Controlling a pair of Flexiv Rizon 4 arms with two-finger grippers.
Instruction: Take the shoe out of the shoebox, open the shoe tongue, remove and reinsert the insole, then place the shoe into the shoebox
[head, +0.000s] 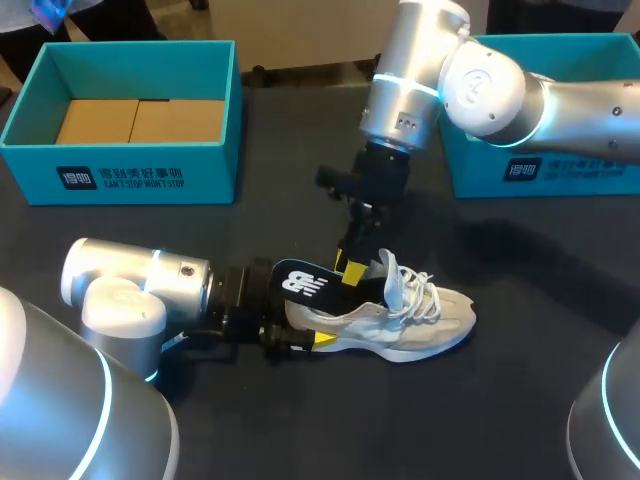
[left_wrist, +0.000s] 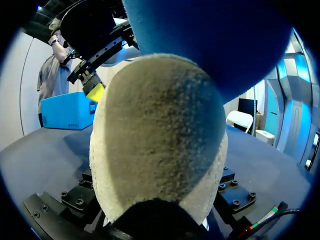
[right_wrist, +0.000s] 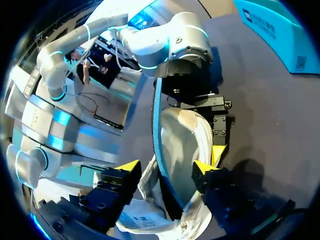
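R gripper (right_wrist: 166, 167), fingers spread, is straddling insole (head: 300, 282) from 12 o'clock; shoe (head: 410, 325) is lying heel-9, toe-3, L gripper (head: 305, 330) clamping heel.

Overhead view; two wrist close-ups of shoe (head: 400, 322)

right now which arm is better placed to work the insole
Right. The right gripper straddles the insole sticking out of the shoe; the left gripper is clamped on the heel.
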